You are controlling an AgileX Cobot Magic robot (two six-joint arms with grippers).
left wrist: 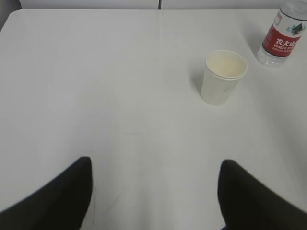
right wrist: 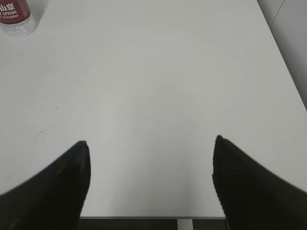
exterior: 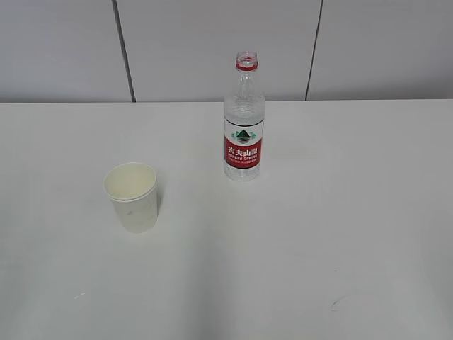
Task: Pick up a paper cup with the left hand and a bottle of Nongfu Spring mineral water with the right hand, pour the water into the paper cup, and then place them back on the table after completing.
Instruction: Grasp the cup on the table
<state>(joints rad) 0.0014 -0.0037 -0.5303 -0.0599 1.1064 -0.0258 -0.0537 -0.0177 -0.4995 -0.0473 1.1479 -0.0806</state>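
Note:
A white paper cup [exterior: 132, 196] stands upright on the white table [exterior: 318, 248], left of centre; it also shows in the left wrist view [left wrist: 223, 76]. A clear bottle [exterior: 244, 120] with a red label and no cap stands upright behind and to the right of the cup; it shows in the left wrist view [left wrist: 283, 36] and at the top left of the right wrist view [right wrist: 16, 17]. My left gripper [left wrist: 156, 165] is open and empty, well short of the cup. My right gripper [right wrist: 151, 146] is open and empty above the table's near edge. Neither arm shows in the exterior view.
A grey panelled wall [exterior: 212, 42] stands behind the table. The table's near edge [right wrist: 144, 218] and right edge [right wrist: 283, 62] show in the right wrist view, with dark floor below.

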